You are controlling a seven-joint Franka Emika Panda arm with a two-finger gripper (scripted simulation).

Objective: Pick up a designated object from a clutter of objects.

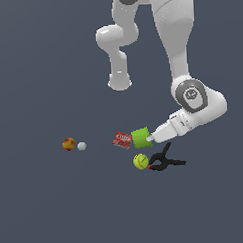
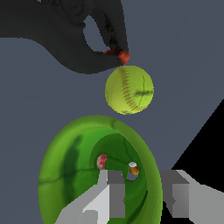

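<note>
Lying on its side on the dark grey floor (image 1: 42, 207), the lime-green cup (image 1: 141, 137) sat in the middle of the clutter, its open mouth turned toward the arm on the exterior view's right. The gripper (image 1: 151, 138) met it at that rim. In the wrist view 1 grey finger (image 2: 114, 192) reached inside the cup (image 2: 74, 170) and the other finger (image 2: 177, 197) stood outside the wall, so the 2 fingers straddled the rim; whether they pinched it could not be told.

Touching or just beside the cup on the exterior view's left lay the red box with white print (image 1: 123, 139). Just below the cup in that view rested the yellow-green softball, and the black clamp (image 1: 166, 161) lay right beside it, its red-tipped jaws pointing at the ball. The wrist view showed the same pair beyond the cup's rim, the softball close to the clamp (image 2: 70, 39).

Well apart, toward the exterior view's left, sat the orange-red ball (image 1: 69, 144) with the small white ball (image 1: 82, 145) just beside it.
</note>
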